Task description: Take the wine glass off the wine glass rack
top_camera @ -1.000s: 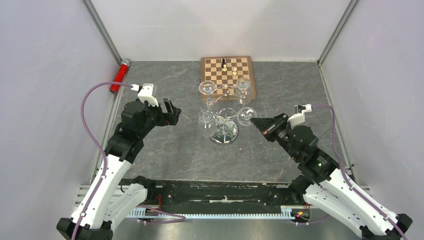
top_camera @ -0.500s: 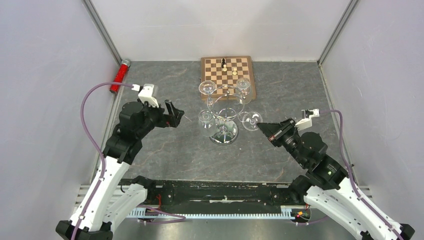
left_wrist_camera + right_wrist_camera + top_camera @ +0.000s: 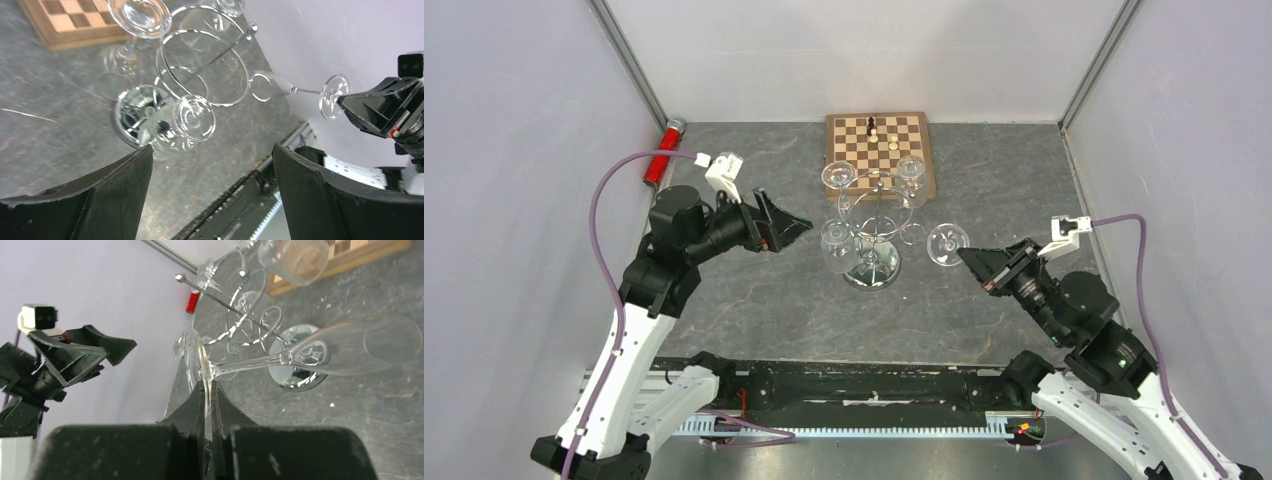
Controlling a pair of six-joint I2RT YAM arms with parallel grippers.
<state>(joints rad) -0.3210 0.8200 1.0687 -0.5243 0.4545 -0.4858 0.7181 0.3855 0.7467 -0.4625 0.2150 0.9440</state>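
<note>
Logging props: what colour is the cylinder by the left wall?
Red cylinder, clearest in the top view.

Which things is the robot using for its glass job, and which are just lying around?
For the job:
- wine glass, pinched by its foot in the right tool
- wine glass rack

Just lying about:
- chessboard with chess pieces
- red tube by the left wall
- other glasses on the rack
</note>
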